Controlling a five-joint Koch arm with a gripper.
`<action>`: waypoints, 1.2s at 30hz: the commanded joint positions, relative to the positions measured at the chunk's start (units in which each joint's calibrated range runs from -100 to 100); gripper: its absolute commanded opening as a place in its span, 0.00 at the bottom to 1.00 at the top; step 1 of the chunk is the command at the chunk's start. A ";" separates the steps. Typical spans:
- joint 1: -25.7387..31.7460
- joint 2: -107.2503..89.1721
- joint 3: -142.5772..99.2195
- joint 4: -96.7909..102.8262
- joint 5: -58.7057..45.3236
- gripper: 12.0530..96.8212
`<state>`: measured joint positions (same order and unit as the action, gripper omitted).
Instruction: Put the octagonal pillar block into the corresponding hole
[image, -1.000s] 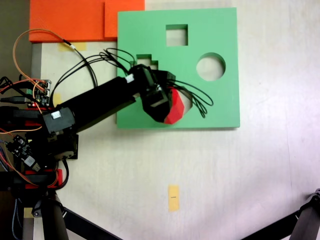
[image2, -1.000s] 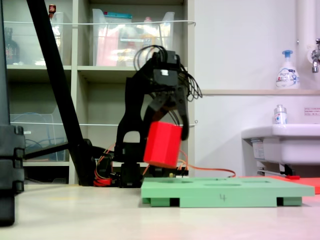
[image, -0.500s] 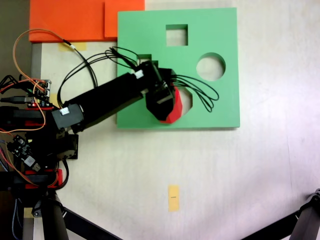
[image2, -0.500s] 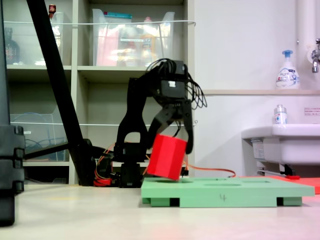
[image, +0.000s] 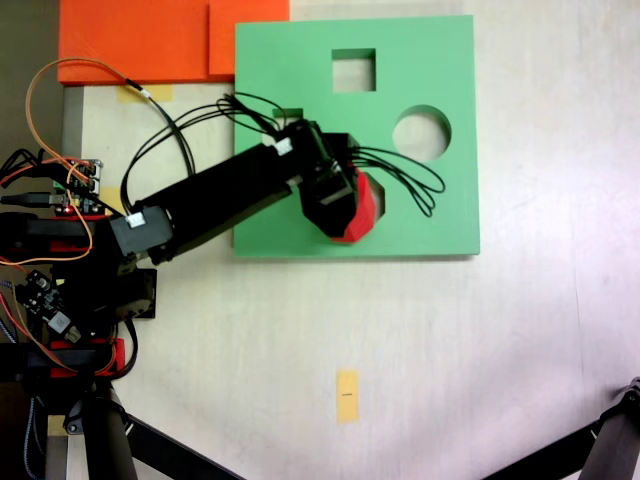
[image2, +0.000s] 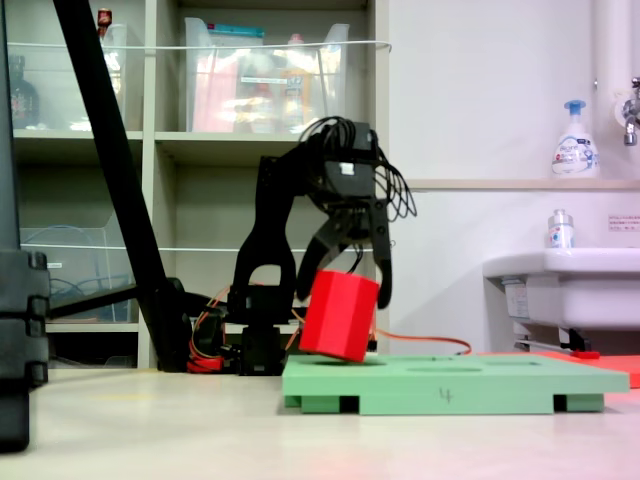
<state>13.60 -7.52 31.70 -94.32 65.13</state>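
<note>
**Q:** On the counter (image: 520, 330), what is there, biggest first?

**A:** A flat green board (image: 440, 210) lies on it, with the black arm (image: 215, 195) reaching over the board's near left part in a fixed view from above. In a fixed view from the side the green board (image2: 480, 385) sits low, and the arm (image2: 270, 230) arches up and bends down over its left end. The board has a square cutout (image: 354, 70) and a round cutout (image: 421, 133). The corresponding hole (image: 379, 201) shows as a sliver just right of the block, mostly covered.

**Q:** And the tool?

**A:** The tool (image2: 352, 290) points downward, its jaws spread about as wide as the block and clamped on the octagonal pillar block (image2: 340, 316), one finger on each side. From above, the tool (image: 335, 205) hides much of the block's left part.

**Q:** How does the block lie?

**A:** The octagonal pillar block (image: 360, 210) is tilted, not upright: from the side its long axis leans, top toward the right, bottom toward the left. Its lower edge is at the board's top surface, over the left end; I cannot tell whether it touches. From above it overlaps the hole's left portion.
</note>
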 joint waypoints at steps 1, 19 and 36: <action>0.29 -0.16 5.09 3.95 0.05 0.24; 1.42 5.43 5.69 6.65 1.07 0.24; 2.05 10.74 4.59 7.32 3.76 0.25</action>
<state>15.31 3.01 34.05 -89.92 68.30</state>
